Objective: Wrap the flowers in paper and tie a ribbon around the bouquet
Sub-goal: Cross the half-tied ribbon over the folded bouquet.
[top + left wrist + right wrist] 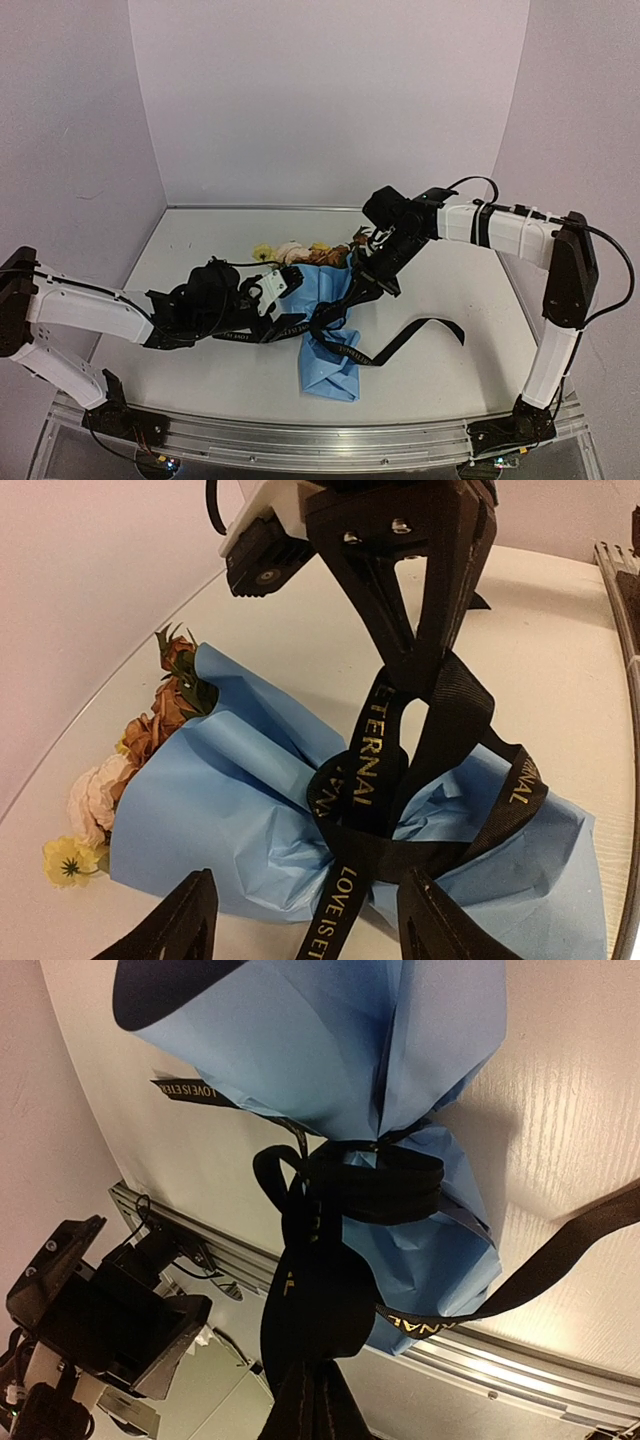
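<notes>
Ribbon (350, 875) cinches crumpled blue paper (220, 800) around flowers (150, 735); right fingers (365, 585) pinch its loop, left fingers (185, 925) apart.

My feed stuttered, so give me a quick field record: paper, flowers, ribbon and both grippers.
paper: light blue, wrapped into a cone, lying on the table
flowers: heads stick out of the paper's far end
ribbon: black with gold lettering, cinched round the paper's waist, one tail trailing on the table
left gripper: open, fingers either side of a ribbon tail, not gripping it
right gripper: shut on ribbon, holding a loop up above the wrap
</notes>
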### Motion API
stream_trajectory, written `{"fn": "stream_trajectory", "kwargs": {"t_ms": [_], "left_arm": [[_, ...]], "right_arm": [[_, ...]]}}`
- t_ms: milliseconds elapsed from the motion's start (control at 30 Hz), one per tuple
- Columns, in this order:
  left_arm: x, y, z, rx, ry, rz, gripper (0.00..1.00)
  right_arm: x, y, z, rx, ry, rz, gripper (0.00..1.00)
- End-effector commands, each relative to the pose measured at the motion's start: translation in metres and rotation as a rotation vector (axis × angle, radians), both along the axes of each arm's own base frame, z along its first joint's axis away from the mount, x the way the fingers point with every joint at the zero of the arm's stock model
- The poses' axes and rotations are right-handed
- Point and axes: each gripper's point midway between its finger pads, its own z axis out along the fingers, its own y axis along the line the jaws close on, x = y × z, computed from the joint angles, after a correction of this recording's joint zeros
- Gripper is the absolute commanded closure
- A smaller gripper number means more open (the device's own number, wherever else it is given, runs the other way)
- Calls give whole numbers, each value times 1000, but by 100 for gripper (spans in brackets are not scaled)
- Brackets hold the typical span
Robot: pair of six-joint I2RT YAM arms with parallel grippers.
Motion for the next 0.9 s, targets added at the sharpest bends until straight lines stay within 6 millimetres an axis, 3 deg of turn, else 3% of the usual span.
{"fn": "stream_trajectory", "kwargs": {"t_ms": [0,300,667,800,867], "left_arm": [[-2,-27,21,-43,29,-77,39],[-5,-64,18,-58,48,-196,46],[-3,-78,8,-61,58,-225,51],[1,-83,11,-82,64,-213,67],[1,-83,8,-81,86,-206,85]], "right_arm": [[10,9,12,27,3,-35,100],[10,4,13,10,-3,-66,100],[11,5,7,-8,-1,-80,100],[10,0,3,-28,-19,-82,100],[10,-3,2,-36,-39,-75,99]]}}
